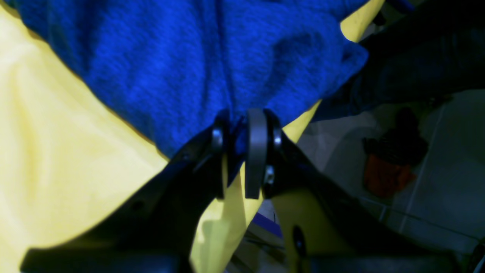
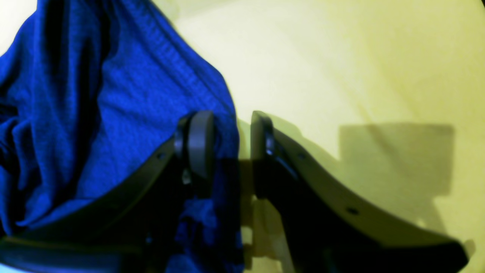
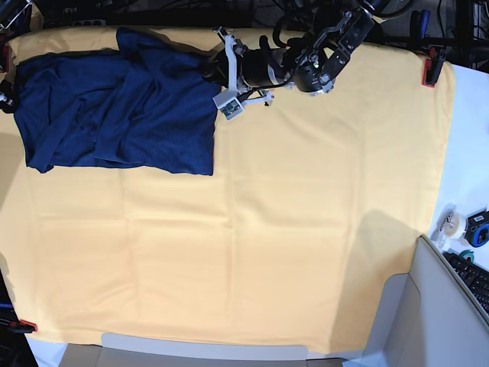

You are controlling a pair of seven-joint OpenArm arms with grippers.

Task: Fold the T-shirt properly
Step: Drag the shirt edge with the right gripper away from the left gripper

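Note:
The dark blue T-shirt [image 3: 114,107] lies crumpled at the back left of the pale yellow cloth [image 3: 267,229]. My left gripper [image 3: 214,75] reaches in from the back and meets the shirt's right edge. Its wrist view shows the left gripper [image 1: 242,117] shut on a pinch of the T-shirt [image 1: 182,57], which tents up from it. My right gripper [image 2: 230,117] stands open, with the edge of the T-shirt [image 2: 113,94] lying between its fingers against the left pad [image 2: 201,144]. Yellow cloth shows in the gap beside the other finger. In the base view only a dark tip [image 3: 6,98] shows at the far left edge.
Red clamps [image 3: 433,67] [image 3: 27,326] pin the yellow cloth to the table edges. Tape rolls [image 3: 458,223] and a keyboard [image 3: 474,279] sit off the right side. Past the back edge, the left wrist view shows tiled floor with an orange and black object [image 1: 386,170].

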